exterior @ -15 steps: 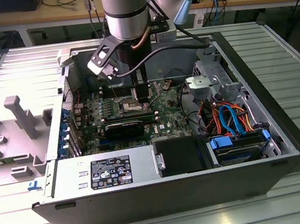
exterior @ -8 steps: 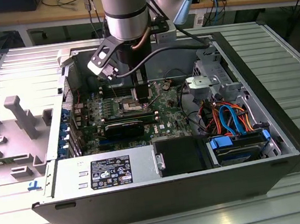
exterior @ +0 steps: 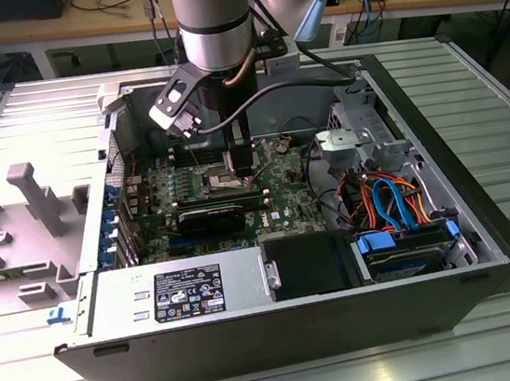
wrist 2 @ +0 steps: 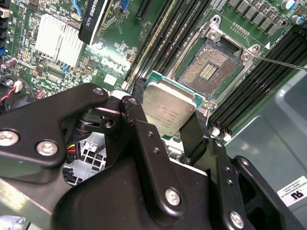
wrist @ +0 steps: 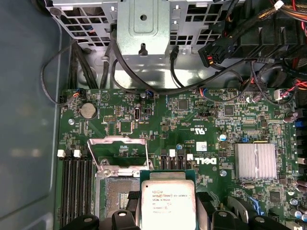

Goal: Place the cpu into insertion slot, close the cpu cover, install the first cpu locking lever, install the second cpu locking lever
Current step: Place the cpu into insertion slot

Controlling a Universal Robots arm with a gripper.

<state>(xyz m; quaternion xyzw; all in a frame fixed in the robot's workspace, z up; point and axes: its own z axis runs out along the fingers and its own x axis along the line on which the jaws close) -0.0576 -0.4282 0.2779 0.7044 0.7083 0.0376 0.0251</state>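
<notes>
Gripper (wrist 2: 165, 120) is pinching the cpu (wrist 2: 169, 108) by two edges. I'm seeing the insertion slot (wrist 2: 207, 72) lying bare just beyond its fingertips and the cpu cover (wrist: 122, 153) standing open, so every step after the pickup is remaining.

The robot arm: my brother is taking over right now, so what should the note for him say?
Gripper: shut on the cpu, held over the green board close to the insertion slot.
Slot: open and empty, contacts showing.
Cpu cover: flipped up, open.
A locking lever stands swung out.
Done: cpu picked up.
Left: cpu not seated, cover not closed, levers not locked.
</notes>
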